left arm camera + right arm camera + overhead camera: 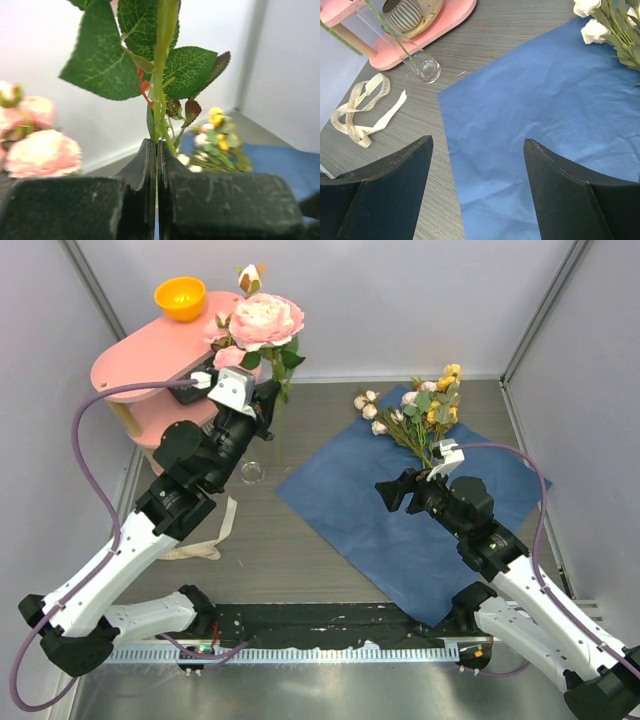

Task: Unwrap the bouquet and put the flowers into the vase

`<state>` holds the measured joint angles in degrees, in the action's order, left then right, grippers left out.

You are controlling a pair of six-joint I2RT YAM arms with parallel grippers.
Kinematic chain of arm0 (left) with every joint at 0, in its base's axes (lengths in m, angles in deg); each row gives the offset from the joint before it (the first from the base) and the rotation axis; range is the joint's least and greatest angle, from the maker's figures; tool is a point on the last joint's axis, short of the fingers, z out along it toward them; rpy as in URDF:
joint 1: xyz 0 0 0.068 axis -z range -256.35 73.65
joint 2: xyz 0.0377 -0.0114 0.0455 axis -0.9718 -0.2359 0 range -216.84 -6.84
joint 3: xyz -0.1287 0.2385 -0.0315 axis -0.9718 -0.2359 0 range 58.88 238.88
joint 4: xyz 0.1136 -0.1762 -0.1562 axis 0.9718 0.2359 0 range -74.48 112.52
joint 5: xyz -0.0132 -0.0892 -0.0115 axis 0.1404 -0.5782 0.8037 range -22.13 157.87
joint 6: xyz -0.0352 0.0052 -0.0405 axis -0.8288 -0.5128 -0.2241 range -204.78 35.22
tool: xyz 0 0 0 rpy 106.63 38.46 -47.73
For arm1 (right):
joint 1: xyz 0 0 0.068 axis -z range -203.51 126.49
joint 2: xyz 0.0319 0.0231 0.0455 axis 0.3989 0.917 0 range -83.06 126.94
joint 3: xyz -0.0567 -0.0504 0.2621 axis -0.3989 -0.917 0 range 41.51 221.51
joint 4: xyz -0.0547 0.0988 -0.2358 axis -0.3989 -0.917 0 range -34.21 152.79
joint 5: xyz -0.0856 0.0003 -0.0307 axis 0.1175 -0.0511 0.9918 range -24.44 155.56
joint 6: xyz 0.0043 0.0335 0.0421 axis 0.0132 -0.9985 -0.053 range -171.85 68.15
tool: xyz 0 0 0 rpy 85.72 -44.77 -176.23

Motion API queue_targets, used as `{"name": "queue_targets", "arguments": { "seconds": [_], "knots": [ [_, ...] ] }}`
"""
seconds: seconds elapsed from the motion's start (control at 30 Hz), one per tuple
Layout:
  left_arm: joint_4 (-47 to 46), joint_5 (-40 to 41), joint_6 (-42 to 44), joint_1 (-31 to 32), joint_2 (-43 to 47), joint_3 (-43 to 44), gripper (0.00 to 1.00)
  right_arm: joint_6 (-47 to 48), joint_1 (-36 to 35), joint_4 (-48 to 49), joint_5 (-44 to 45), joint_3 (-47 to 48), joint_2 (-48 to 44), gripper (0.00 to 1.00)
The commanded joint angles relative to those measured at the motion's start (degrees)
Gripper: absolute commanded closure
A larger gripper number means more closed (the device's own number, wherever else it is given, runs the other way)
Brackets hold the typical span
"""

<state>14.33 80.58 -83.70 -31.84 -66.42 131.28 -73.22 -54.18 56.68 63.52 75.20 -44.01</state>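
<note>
My left gripper [262, 405] [156, 150] is shut on the thin green stem [160, 100] of a large pink flower [265, 320], holding it upright. Below it stands the vase [252, 472] [422, 67], a slim clear glass tube, and a green stem [395, 37] runs down into it. The blue paper [400, 515] [535, 115] lies spread flat on the table. The other flowers [425, 410] [215, 140] [600, 25], cream, pink and yellow, lie on its far corner. My right gripper [393, 495] [477, 145] hovers open over the paper, holding nothing.
The cream ribbon [212, 532] [365, 107] lies loose on the table left of the paper. A pink two-tier stand [150, 350] [445, 15] at the back left carries an orange bowl [180, 298]. Grey walls close in the sides and back.
</note>
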Motion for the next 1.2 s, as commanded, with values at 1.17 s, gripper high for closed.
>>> {"name": "queue_targets", "arguments": {
  "seconds": [1.17],
  "knots": [
    [-28.51,10.75,1.29,-20.34,-3.36,-9.46,1.00,-0.26,-0.17,1.10,0.99,3.13,1.73,0.21]
  ]
}}
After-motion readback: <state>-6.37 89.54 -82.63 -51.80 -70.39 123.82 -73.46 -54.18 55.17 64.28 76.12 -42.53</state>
